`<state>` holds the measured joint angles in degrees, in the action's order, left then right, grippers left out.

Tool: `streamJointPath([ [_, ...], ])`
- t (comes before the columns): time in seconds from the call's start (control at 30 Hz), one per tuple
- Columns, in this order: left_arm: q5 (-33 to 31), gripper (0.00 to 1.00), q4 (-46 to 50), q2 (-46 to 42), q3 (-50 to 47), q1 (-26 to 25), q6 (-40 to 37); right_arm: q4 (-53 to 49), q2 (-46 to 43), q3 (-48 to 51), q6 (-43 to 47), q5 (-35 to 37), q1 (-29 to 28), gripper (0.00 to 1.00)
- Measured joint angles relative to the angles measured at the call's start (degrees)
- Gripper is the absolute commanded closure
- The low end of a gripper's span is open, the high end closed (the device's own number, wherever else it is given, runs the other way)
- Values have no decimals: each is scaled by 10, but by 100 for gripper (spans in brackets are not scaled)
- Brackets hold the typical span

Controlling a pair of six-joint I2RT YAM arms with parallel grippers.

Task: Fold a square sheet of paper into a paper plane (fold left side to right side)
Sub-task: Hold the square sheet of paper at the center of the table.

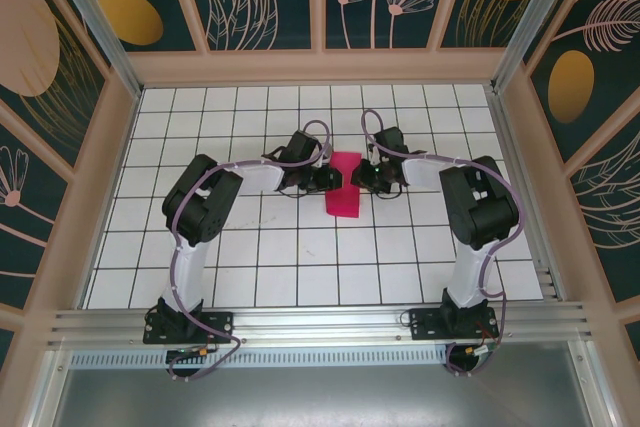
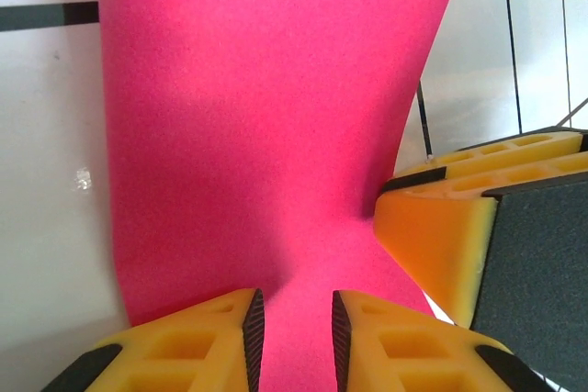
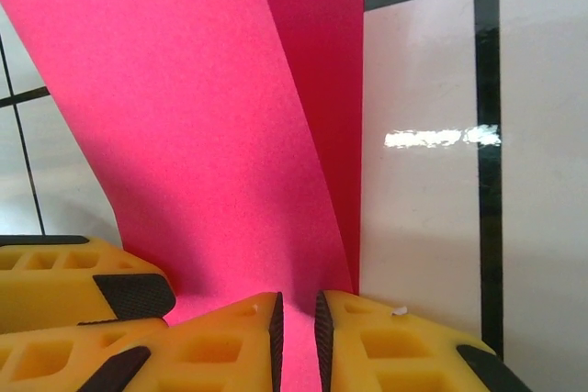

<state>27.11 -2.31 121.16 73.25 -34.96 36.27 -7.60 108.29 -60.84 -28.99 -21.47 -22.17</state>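
From above, the table [image 1: 200,247] is white tile ruled with black lines. Peach-framed walls [image 1: 90,137] with dark teal panels of leaves and flowers enclose it, and a metal rail [image 1: 320,325] runs along the near edge. Both arms bend inward and meet mid-table at the sheet of paper [image 1: 346,199], a magenta piece that looks folded into a narrow strip. The left gripper [image 1: 330,179] sits at its left edge and the right gripper [image 1: 358,177] at its right edge.

In the left wrist view the sheet of paper [image 2: 257,135] rises over the white tiles and runs down beneath the left gripper [image 2: 292,337], whose yellow, black-padded fingers [image 2: 220,341] stand close together. It does not seem pinched, though the contact itself is hard to make out. The right gripper's yellow finger [image 2: 441,245] touches the sheet's right edge.

In the right wrist view the right gripper [image 3: 298,337] is partly open with the sheet of paper [image 3: 184,117] beneath it. Two layers show, a bright one in front and a darker one behind.
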Motion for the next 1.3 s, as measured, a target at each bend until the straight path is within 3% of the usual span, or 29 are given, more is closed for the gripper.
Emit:
streamJointPath([
  [0.37, -8, 71, -2, -1, -2, -2, 0, 9, -1, -44, 0, -27, 14, 81],
  [0.6, -8, 71, -2, -1, -2, -2, 0, 20, 57, -91, 0, -41, 14, 81],
  [1.3, -1, 66, 25, -37, -12, -6, -16, 7, 87, -103, 2, -28, 9, 81],
])
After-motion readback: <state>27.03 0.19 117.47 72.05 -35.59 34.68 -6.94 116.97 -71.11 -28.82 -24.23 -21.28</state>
